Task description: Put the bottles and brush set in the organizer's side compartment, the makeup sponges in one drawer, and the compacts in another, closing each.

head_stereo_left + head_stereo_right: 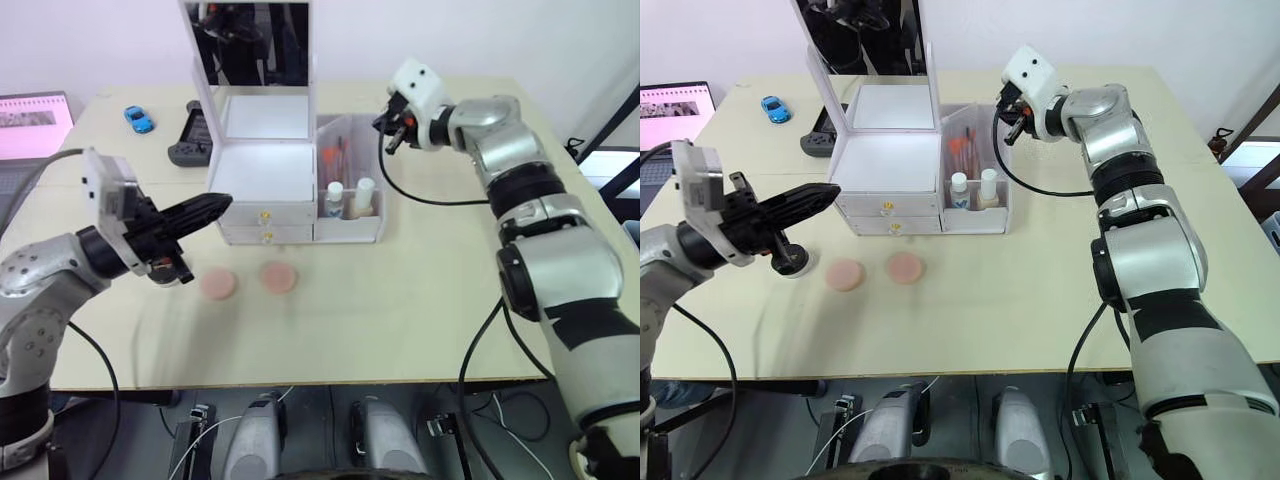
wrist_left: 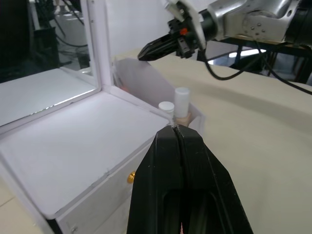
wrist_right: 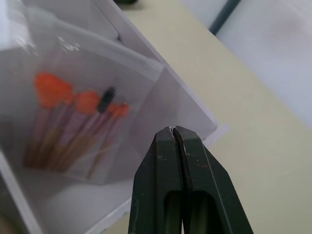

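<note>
The white organizer (image 1: 262,175) stands mid-table with its mirror lid (image 1: 255,45) raised and both gold-knobbed drawers (image 1: 265,226) shut. Its side compartment (image 1: 352,225) holds two white-capped bottles (image 1: 335,195) (image 1: 364,190) and the orange-tipped brush set (image 3: 78,126). In front of the drawers, two flat pink round pads (image 1: 217,284) (image 1: 277,277) lie on the table, and a black round compact-like thing (image 1: 790,263) sits left of them. My left gripper (image 1: 222,205) is shut and empty, its tips at the organizer's front left corner. Above the side compartment's far end hovers my right gripper (image 1: 384,132), also shut and empty.
A blue toy car (image 1: 139,119) and a black game controller (image 1: 190,135) lie at the back left. A laptop (image 1: 35,115) sits off the table's far left corner. A black cable (image 1: 430,200) hangs from the right arm over the table.
</note>
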You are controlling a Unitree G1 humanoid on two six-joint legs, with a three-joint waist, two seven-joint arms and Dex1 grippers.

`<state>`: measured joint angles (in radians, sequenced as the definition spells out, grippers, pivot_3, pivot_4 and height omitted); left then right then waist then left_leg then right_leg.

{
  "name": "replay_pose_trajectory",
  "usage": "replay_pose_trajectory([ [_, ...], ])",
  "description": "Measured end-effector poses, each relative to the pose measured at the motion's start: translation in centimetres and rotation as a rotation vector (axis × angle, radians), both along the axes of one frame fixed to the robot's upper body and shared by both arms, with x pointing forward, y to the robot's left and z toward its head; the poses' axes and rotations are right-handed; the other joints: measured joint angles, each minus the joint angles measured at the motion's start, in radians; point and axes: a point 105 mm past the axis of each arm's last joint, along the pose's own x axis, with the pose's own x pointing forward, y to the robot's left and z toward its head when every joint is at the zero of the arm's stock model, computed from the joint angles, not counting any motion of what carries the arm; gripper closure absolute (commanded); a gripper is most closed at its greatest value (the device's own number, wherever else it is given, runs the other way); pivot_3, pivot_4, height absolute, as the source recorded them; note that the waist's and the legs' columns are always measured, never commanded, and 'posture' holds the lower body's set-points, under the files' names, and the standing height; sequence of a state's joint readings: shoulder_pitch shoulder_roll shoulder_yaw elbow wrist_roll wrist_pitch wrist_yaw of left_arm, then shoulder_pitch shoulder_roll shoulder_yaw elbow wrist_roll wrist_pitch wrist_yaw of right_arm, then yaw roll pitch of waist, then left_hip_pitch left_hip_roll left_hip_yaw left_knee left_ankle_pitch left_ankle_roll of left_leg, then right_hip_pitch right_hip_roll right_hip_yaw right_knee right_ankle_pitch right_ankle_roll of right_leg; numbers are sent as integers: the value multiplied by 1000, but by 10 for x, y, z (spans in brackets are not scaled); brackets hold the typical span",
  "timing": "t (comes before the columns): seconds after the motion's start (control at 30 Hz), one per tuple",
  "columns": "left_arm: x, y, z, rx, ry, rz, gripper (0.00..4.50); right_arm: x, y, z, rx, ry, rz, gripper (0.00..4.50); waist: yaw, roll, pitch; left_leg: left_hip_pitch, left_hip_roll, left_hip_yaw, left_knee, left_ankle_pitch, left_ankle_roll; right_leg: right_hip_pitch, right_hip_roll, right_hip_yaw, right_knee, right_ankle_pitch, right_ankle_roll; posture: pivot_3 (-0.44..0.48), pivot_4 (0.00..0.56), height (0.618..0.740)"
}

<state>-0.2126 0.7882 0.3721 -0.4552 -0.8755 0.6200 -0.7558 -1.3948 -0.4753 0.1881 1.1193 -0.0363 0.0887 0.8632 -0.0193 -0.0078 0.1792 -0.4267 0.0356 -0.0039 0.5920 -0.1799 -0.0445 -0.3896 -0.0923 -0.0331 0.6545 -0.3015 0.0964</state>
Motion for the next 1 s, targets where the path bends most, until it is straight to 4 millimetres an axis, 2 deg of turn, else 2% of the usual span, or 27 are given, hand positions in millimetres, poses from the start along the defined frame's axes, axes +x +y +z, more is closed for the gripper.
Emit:
replay_pose_trajectory([
  [0.17, 4, 11, -1, -12, 17, 56, 4500, -18, -23, 26, 127, 1, 65, 4467, 9, 0, 0, 0, 0, 0, 1, 0, 0, 2, 0, 0, 0, 0, 0, 0, 150, 740],
  [0.23, 7, 18, -1, -20, 29, 90, 4500, -25, -36, 22, 149, 20, 79, 4467, 8, -1, 0, 1, 0, 0, 2, 0, 0, 2, 0, 0, 0, 0, 0, 0, 150, 740],
  [0.33, 14, 34, -10, 2, 68, 153, 4500, -38, -61, -1, 177, 93, 73, 4467, 7, -1, 0, 1, 0, 0, 1, 0, 0, 1, 0, 0, 0, 0, 0, 0, 150, 740],
  [0.43, 17, 62, -27, 41, 134, 238, 3545, -59, -84, -21, 230, 147, 82, 3583, 6, 0, 0, 0, 0, 1, 0, 0, 0, 0, 0, 0, 0, 0, 0, 0, 150, 740],
  [0.5, 17, 91, -36, 41, 147, 325, 2596, -79, -104, -34, 276, 168, 84, 2635, 6, 0, 0, 1, 1, 1, 0, -1, 1, 0, 1, 0, -1, 0, 0, 0, 150, 740],
  [0.57, 13, 123, -46, 43, 151, 424, 1550, -94, -131, -52, 297, 203, 16, 1604, 6, 0, 0, 1, 1, 2, 0, -1, 1, 0, 1, 0, -1, 0, 0, 0, 150, 740],
  [0.67, 6, 154, -55, 43, 143, 505, 2, -110, -164, -77, 291, 236, -86, 48, 5, 0, 0, 1, 1, 3, 1, -1, 1, 1, 1, 0, -1, 0, 0, 0, 150, 740],
  [0.8, -13, 192, -70, 45, 150, 608, 2, -130, -191, -99, 327, 244, -162, 48, 3, 0, 0, 2, 2, 4, 0, -1, 1, 1, 1, 1, -2, 0, -1, 0, 150, 740],
  [0.9, -27, 208, -84, 55, 181, 647, 2, -136, -206, -107, 353, 229, -215, 48, 3, 0, 0, 2, 3, 4, 1, -1, 1, 1, 1, 1, -2, 0, -1, 0, 150, 740],
  [1.0, -35, 219, -88, 51, 187, 681, 2, -137, -217, -107, 371, 203, -265, 48, 4, 0, 0, 2, 3, 4, 1, -1, 1, 1, 1, 1, -2, 0, -1, 0, 150, 740],
])
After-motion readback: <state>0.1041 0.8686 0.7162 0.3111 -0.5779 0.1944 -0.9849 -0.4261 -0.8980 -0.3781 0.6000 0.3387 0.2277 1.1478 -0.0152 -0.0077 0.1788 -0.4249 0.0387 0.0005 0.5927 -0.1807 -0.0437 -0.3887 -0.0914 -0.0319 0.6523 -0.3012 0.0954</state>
